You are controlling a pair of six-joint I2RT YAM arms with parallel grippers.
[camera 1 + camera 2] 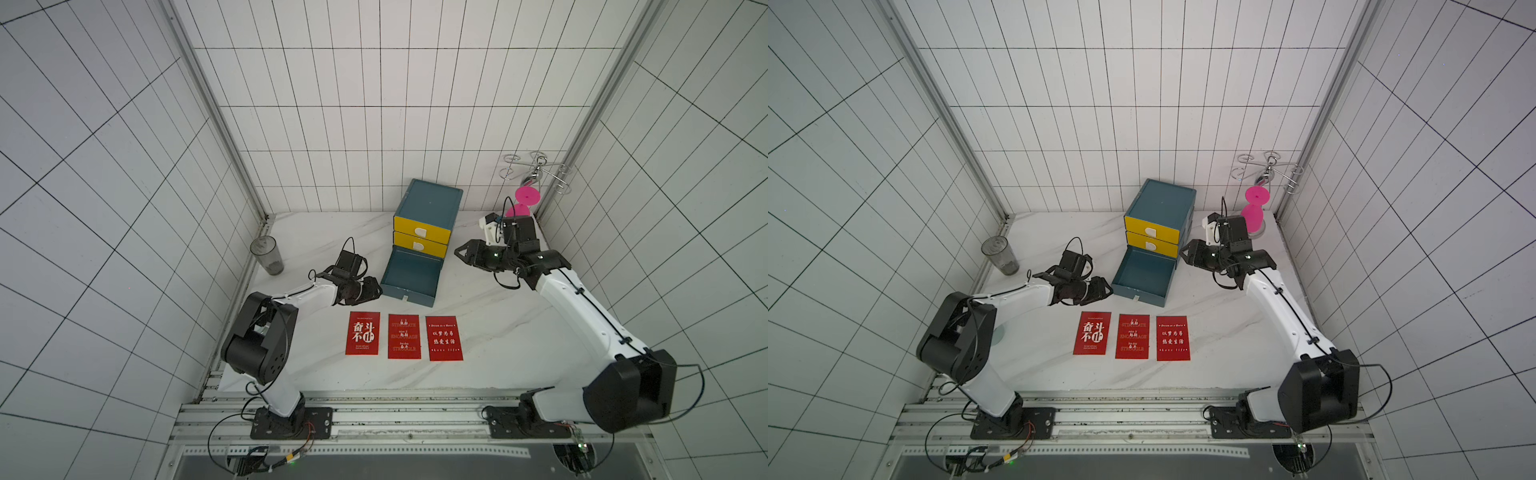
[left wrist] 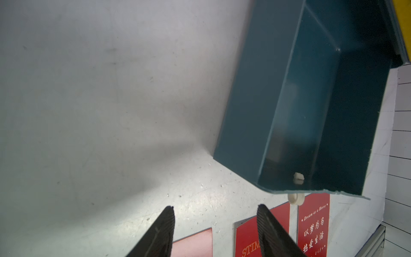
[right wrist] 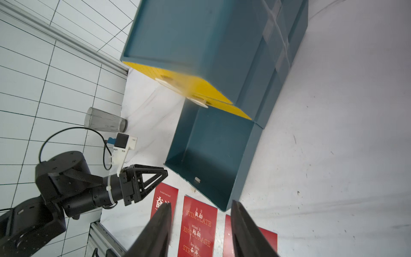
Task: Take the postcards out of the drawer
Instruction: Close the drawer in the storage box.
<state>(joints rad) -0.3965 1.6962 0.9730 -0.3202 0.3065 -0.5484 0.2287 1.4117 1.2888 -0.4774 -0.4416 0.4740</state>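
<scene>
Closest to us are our two arms, and past them the three postcards (image 1: 404, 336) lie flat in a row on the tabletop (image 1: 498, 332), printed side up. None is in the drawer (image 1: 411, 274); its blue floor looks bare, so we think the job is not done yet. The drawer sticks out of the blue cabinet (image 1: 430, 199) toward 6 o'clock. Each card's long side runs from 12 to 6 o'clock.

Our left tool (image 1: 376, 290) hangs just beside the drawer's 9 o'clock wall. Its fingers (image 2: 160, 231) are partly apart with nothing between them. The nearest card is at 6 o'clock from it, close by.

Our right tool (image 1: 457, 251) is on the drawer's 3 o'clock side, up by the yellow fronts (image 1: 422, 228). It is partly open and holds nothing. The cards are at 6 o'clock from it as well, but farther off, so the left arm is the nearer one.
</scene>
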